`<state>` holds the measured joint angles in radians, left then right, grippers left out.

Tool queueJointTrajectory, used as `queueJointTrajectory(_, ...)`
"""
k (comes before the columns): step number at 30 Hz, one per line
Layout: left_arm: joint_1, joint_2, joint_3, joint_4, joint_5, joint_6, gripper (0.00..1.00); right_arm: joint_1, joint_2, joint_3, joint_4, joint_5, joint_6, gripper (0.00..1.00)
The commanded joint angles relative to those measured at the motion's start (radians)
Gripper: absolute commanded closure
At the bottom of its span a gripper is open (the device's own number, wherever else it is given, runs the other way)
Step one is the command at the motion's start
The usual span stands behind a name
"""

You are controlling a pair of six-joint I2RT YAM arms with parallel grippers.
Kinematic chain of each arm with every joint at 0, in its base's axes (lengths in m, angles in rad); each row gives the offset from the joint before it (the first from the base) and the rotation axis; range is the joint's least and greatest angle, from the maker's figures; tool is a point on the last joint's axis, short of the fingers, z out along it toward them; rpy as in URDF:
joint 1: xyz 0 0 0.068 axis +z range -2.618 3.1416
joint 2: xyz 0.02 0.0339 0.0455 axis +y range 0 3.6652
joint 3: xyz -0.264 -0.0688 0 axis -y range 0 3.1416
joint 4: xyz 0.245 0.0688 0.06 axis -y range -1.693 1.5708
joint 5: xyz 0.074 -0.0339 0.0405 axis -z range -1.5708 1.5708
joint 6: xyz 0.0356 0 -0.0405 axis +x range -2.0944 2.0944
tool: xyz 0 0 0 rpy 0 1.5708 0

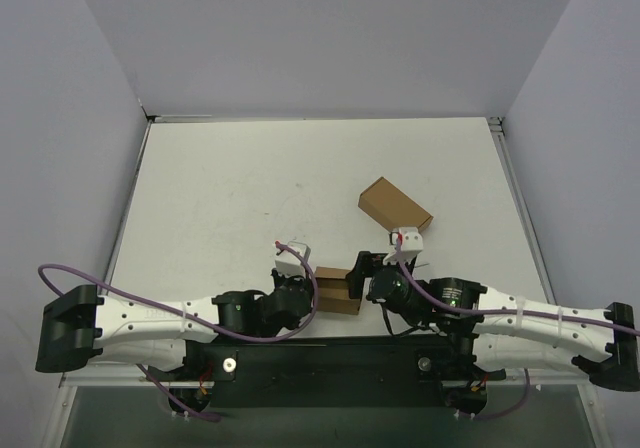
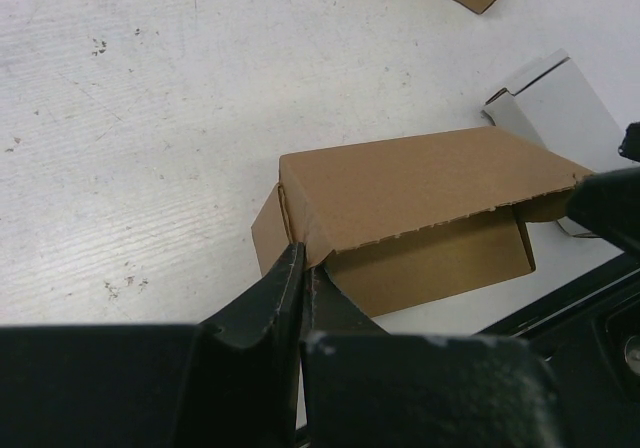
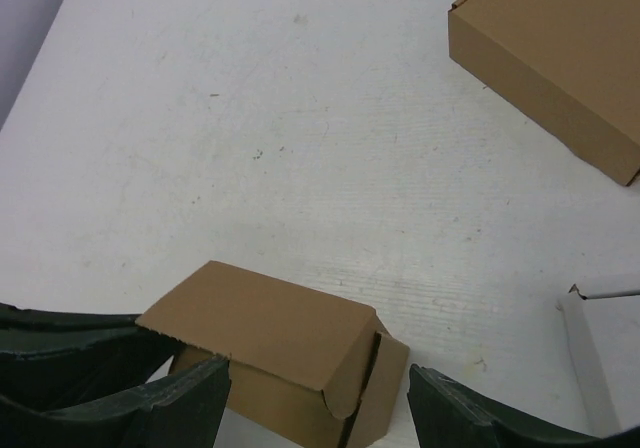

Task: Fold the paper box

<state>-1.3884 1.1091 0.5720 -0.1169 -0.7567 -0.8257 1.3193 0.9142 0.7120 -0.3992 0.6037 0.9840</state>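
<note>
- The white-and-black left arm lies low and nearly flat, reaching from its base at the left in towards the middle.
- The white-and-black right arm mirrors it, stretched inward from its base at the right.
- The black two-finger left gripper has its jaws pressed together, pinching a corner flap of the small brown kraft cardboard box.
- The black two-finger right gripper has its jaws wide apart, with its fingers on either side of that box's end.
- The two grippers face each other, close together at the centre.
</note>
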Motion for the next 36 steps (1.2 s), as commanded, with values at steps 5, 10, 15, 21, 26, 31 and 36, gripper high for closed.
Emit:
queueJointTrajectory(5,-0.018,0.049,-0.015,-0.155,0.059,0.031,1.0,-0.104,-0.086,-0.083,0.224,-0.163,0.013,0.28)
queueJointTrajectory(10,-0.027,0.064,-0.008,-0.149,0.054,0.034,1.0,-0.107,-0.094,-0.127,0.232,-0.124,0.062,0.28)
queueJointTrajectory(15,-0.034,0.069,-0.004,-0.147,0.043,0.037,1.0,-0.118,-0.095,-0.183,0.24,-0.113,0.102,0.28)
queueJointTrajectory(21,-0.037,0.067,-0.008,-0.147,0.039,0.039,1.0,-0.135,-0.12,-0.177,0.241,-0.111,0.084,0.29)
queueJointTrajectory(26,-0.038,0.066,-0.011,-0.138,0.039,0.039,1.0,-0.14,-0.144,-0.174,0.244,-0.113,0.081,0.28)
queueJointTrajectory(31,-0.044,0.069,-0.011,-0.136,0.034,0.042,1.0,-0.161,-0.141,-0.171,0.243,-0.116,0.073,0.27)
queueJointTrajectory(36,-0.047,0.07,-0.009,-0.124,0.037,0.054,1.0,-0.181,-0.101,-0.18,0.243,-0.134,0.074,0.27)
